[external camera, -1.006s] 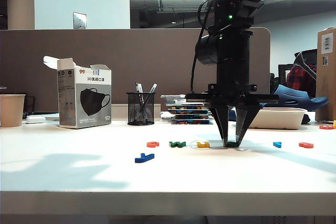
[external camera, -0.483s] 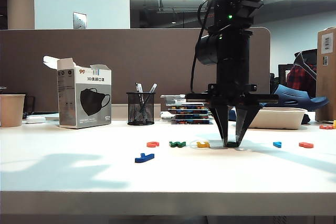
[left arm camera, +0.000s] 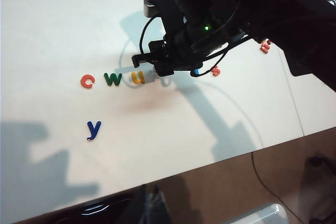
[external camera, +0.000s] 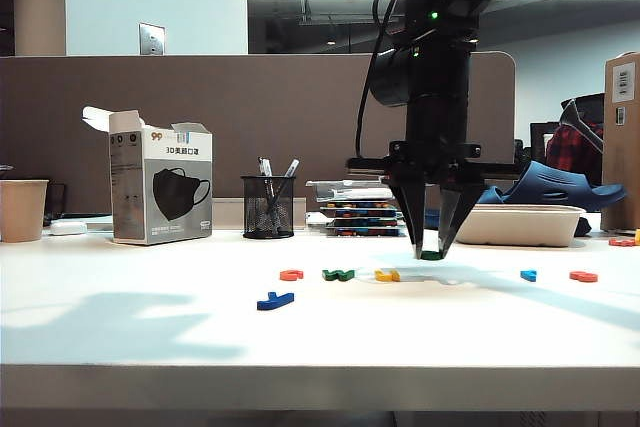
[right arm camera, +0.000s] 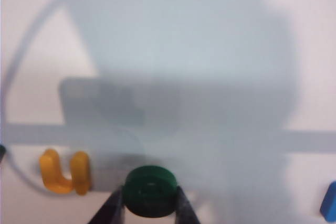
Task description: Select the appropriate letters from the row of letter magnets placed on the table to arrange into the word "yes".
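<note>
Exterior view: right end effector (external camera: 431, 252) hangs just above the counter (external camera: 150, 332), fingers clamped on the dark green letter (external camera: 431, 255); the yellow letter (external camera: 387, 275) lies just below and beside it.

Left wrist view: left end effector's closed fingertips show at the bottom edge; the dark blue y (left arm camera: 93, 129) lies alone, apart from the row.

Right wrist view: dark green letter (right arm camera: 150, 190) sits pinched between both fingers (right arm camera: 111, 209).
</note>
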